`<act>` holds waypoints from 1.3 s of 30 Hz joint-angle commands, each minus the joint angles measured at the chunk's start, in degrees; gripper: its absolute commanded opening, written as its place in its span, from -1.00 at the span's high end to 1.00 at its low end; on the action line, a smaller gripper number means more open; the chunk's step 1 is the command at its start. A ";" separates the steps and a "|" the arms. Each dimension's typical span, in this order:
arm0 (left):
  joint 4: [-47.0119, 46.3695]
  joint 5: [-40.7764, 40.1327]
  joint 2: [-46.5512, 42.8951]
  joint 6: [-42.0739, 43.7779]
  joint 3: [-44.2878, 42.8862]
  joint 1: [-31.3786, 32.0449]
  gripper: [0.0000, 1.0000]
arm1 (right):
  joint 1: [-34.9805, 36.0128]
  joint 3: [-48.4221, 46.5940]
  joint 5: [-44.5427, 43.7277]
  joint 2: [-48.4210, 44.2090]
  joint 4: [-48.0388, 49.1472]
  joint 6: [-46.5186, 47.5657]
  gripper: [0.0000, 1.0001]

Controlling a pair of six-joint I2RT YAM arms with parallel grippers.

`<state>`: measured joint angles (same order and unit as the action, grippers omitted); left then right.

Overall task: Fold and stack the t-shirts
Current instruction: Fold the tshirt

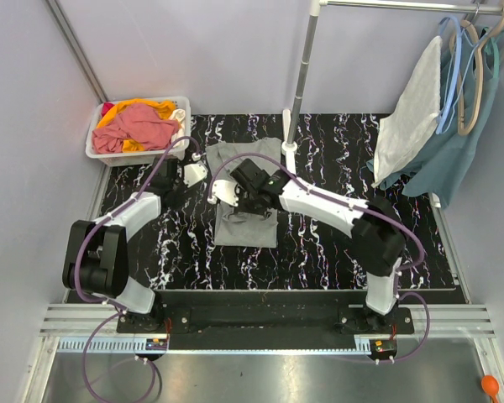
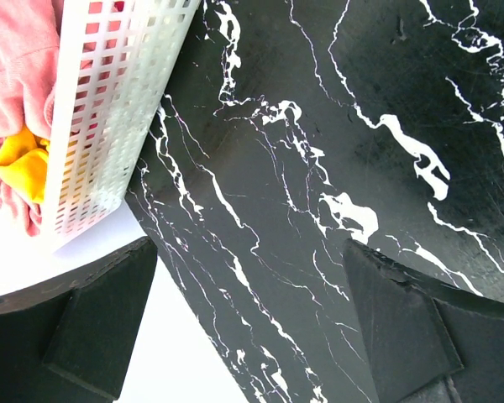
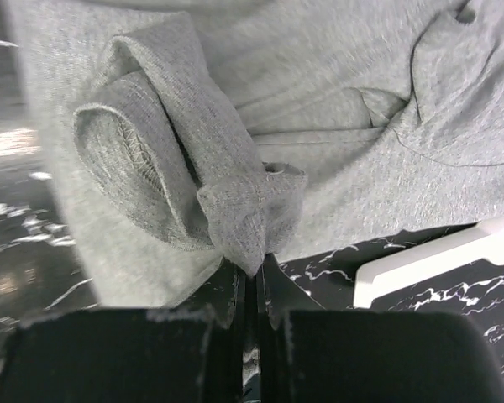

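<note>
A grey t-shirt (image 1: 246,220) lies partly folded on the black marble table (image 1: 319,243), in the middle. My right gripper (image 1: 245,186) sits over its upper part, shut on a bunched fold of the grey t-shirt (image 3: 244,218), which is pinched between the fingertips (image 3: 279,290). The rest of the shirt spreads out behind and in front of the fold. My left gripper (image 1: 185,172) is open and empty over bare table (image 2: 260,277), just in front of the white basket (image 2: 109,109). Pink and yellow shirts (image 1: 134,126) fill that basket.
The white laundry basket (image 1: 96,144) stands at the back left corner. A clothes rail pole (image 1: 299,84) rises from a white base (image 1: 290,149) behind the grey shirt. A white garment (image 1: 407,117) and a teal one (image 1: 454,151) hang at the right.
</note>
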<state>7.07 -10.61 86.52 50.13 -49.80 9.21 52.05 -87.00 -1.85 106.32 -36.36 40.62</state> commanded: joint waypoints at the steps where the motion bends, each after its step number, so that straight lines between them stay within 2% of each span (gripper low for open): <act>1: -2.85 2.09 0.75 -0.38 -1.97 -0.51 -0.98 | -2.91 -5.27 1.67 5.20 0.50 3.15 1.00; 11: -3.82 2.61 1.81 -0.56 -1.18 -0.60 -0.98 | -6.26 -10.73 2.81 14.08 2.34 4.29 1.00; 24: -3.99 3.40 2.78 -1.70 -1.61 -0.60 -0.98 | -6.79 -16.26 -1.31 16.99 3.40 4.47 1.00; 28: -4.00 3.40 2.60 -1.96 -1.61 -0.60 -0.98 | -7.14 -17.59 -4.12 18.04 4.63 4.55 0.78; 31: -4.00 3.49 2.34 -1.88 -1.44 -0.60 -0.98 | -7.49 -18.03 -5.88 18.48 5.86 4.47 0.49; 32: -3.91 3.58 2.08 -1.96 -1.35 -0.60 -0.98 | -7.49 -18.20 -6.32 18.66 6.38 4.47 0.24; 35: -4.00 3.67 1.99 -1.96 -1.00 -0.60 -0.98 | -7.67 -18.38 -8.34 18.92 7.96 4.64 -0.04; 39: -4.26 3.84 2.16 -2.14 -0.47 -0.60 -0.98 | -7.84 -18.38 -10.27 19.10 9.55 4.64 -0.21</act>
<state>6.24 -8.29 89.10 49.10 -49.80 8.99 44.73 -102.72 -8.32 125.38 -30.87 44.97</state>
